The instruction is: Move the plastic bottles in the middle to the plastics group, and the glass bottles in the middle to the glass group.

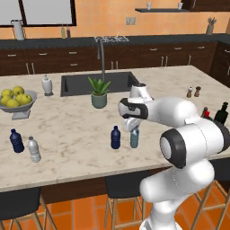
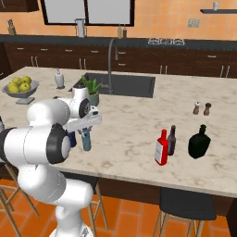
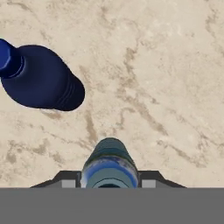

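Two-finger gripper [image 3: 109,183], jaws narrowed onto the top of the pale teal-blue plastic bottle [image 1: 134,138], which stands mid-counter just right of the dark navy plastic bottle [image 1: 116,137]; confirm a firm grip, then lift straight up clear of that neighbour.

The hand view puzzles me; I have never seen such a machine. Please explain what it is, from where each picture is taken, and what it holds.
The machine is a white robot arm on a driving base, in a rendered kitchen. Two pictures come from cameras behind the arm, left and right; the third camera sits on the hand, looking along the two-finger gripper. Its fingers grip a pale teal-blue plastic bottle standing on the marble counter beside a dark navy-blue plastic bottle. Farther right stand a red glass bottle and a dark green-black glass bottle.
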{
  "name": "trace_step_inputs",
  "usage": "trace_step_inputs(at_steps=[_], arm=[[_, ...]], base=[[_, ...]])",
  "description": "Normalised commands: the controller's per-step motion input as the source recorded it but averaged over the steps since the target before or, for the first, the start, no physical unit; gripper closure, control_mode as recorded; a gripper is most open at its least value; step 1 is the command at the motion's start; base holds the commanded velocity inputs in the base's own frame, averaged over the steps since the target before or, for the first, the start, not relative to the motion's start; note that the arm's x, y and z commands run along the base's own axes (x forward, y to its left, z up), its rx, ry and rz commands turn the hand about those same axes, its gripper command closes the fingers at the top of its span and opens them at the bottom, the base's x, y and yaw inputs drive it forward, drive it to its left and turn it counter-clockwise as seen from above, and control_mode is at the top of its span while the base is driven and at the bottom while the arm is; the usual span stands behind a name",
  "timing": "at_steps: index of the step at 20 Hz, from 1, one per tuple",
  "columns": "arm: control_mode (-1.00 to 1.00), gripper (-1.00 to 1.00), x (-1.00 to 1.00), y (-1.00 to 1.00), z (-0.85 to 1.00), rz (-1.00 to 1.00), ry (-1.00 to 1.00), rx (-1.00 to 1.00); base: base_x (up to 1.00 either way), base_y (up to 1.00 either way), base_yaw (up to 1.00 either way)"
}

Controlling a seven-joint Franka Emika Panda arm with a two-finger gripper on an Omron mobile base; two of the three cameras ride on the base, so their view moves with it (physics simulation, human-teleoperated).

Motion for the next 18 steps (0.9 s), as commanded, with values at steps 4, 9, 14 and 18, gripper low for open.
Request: trace_step_inputs(at_steps=[4,9,14,18], arm=[[-1.0,1.0,-0.92,0.03,0.23,0.0,0.0,0.09],[-1.0,1.0,-0.84,0.42,0.21,0.0,0.0,0.08],[-1.0,1.0,-0.55,0.9,0.1,0.0,0.0,-0.02],[-1.0,1.0,-0.14,1.0,0.1,0.0,0.01,-0.03]], base=[[0.0,0.0,0.0],[0.0,0.0,0.0],[0.0,0.0,0.0],[0.0,0.0,0.0]])
